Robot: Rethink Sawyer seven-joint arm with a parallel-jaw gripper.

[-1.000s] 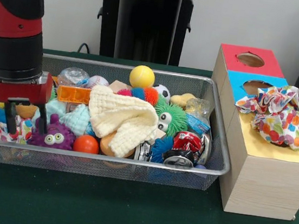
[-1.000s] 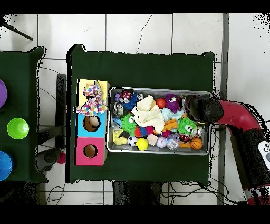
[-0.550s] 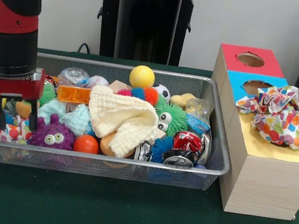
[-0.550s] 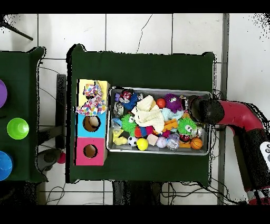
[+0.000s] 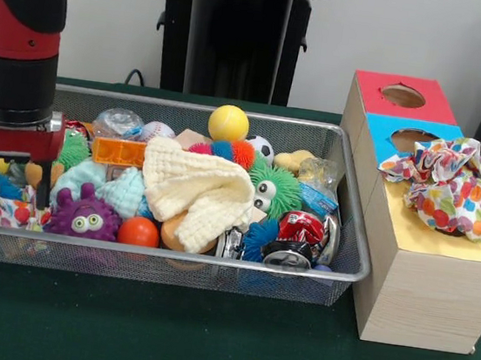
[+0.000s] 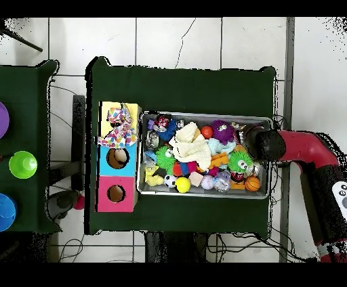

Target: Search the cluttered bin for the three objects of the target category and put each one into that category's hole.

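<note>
My gripper [image 5: 17, 195] hangs at the left end of the wire bin [image 5: 211, 273], open, with its fingertips [image 5: 43, 193] down among the toys. A small polka-dot cloth [image 5: 17, 213] lies just under and between them; I cannot tell whether they touch it. A cream knitted cloth [image 5: 200, 188] lies over the middle of the bin, and a pale blue cloth [image 5: 104, 185] sits left of it. Another polka-dot cloth [image 5: 442, 183] is bunched over the yellow end of the wooden box [image 5: 425, 282]. In the overhead view the arm [image 6: 271, 144] hides the gripper.
The box's red hole [image 5: 403, 95] and blue hole [image 5: 411, 138] are uncovered. The bin holds a purple fuzzy toy [image 5: 85, 216], an orange ball [image 5: 138, 232], a yellow ball [image 5: 228, 123], a green fuzzy toy [image 5: 273, 188] and crushed cans [image 5: 299, 240]. Overhead, the box [image 6: 116, 193] stands left of the bin [image 6: 207, 115].
The gripper has slid left toward the bin's end wall, staying open. The polka-dot cloth below it has not visibly moved.
</note>
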